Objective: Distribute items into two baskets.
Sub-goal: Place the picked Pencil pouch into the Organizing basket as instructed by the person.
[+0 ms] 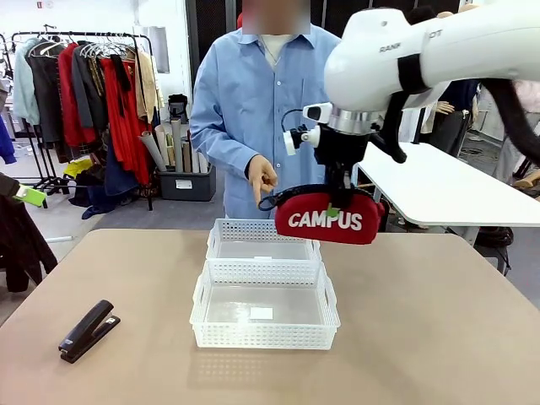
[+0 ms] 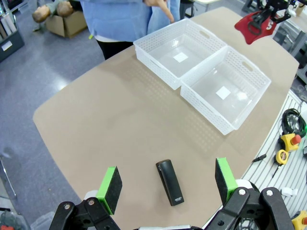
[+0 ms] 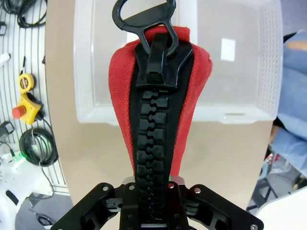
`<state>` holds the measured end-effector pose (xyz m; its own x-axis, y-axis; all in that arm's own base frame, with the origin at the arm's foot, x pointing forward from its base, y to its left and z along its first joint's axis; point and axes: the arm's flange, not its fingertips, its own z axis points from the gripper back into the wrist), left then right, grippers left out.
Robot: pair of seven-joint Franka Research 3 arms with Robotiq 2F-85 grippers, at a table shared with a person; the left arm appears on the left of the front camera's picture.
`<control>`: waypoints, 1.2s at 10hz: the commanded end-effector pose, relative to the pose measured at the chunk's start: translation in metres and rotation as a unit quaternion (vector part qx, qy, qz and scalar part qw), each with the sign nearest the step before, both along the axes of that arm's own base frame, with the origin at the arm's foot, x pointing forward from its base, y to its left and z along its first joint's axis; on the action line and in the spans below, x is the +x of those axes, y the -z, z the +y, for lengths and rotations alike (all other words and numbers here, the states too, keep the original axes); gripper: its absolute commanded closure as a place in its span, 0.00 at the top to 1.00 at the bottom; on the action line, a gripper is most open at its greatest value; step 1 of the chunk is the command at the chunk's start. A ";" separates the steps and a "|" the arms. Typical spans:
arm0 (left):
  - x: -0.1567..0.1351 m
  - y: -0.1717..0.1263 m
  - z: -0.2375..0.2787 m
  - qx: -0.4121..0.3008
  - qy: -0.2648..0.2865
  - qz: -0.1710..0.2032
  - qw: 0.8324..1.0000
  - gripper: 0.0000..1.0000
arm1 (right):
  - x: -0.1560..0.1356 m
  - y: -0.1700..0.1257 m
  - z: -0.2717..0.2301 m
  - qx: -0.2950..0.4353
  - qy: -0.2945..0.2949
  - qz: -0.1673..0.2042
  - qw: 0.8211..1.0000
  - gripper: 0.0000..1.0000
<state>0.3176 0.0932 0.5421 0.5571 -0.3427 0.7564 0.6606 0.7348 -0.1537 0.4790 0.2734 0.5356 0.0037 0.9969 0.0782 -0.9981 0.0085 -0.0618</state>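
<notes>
Table, tan, rounded corners, shared with a person in a blue shirt at the far side.

Item 1: near basket. White, lattice sides, the same size as the other. It stands mid-table with a small white label on its floor and nothing else inside. Left wrist view.

Item 2: far basket. White and the same size, touching the near basket's far side. It holds only its label. Left wrist view.

Item 3: pouch. Red, white "CAMPUS" lettering, black strap loop at its left end. It hangs in the air, clear of the table, above the far basket's right end. The right wrist view looks along its black zip to a black clip, red fabric on either side, with a basket below.

Item 4: stapler. Black, lying flat on the table's near left, well apart from both baskets. Left wrist view.

Right gripper: pinching the pouch by its top edge, fingers pressed tight on the zip line.

Left gripper: green pads spread wide, holding nothing, hovering off the table's left edge, with the stapler some distance ahead.

Person's hand: at waist height behind the far basket, a finger pointing down.
</notes>
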 end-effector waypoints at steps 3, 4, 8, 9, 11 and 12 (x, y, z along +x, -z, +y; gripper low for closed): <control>0.000 0.000 0.000 -0.007 0.006 -0.005 1.000 1.00 | 0.034 0.009 0.053 -0.021 0.010 -0.023 0.999 0.00; 0.000 0.000 0.000 -0.007 0.006 -0.005 1.000 1.00 | 0.041 0.011 0.062 -0.019 0.012 -0.038 0.999 0.00; 0.000 0.000 0.000 -0.007 0.006 -0.005 1.000 1.00 | 0.066 0.022 0.087 -0.006 -0.001 -0.070 0.998 0.00; 0.000 0.000 0.000 -0.007 0.006 -0.005 1.000 1.00 | 0.075 0.026 0.088 0.000 0.000 -0.073 0.997 0.00; 0.000 0.000 0.000 -0.007 0.006 -0.005 1.000 1.00 | 0.089 0.041 0.094 0.002 -0.009 -0.087 0.996 0.00; 0.000 0.000 0.000 -0.007 0.006 -0.005 1.000 1.00 | 0.097 0.047 0.096 -0.002 -0.016 -0.098 0.995 0.00</control>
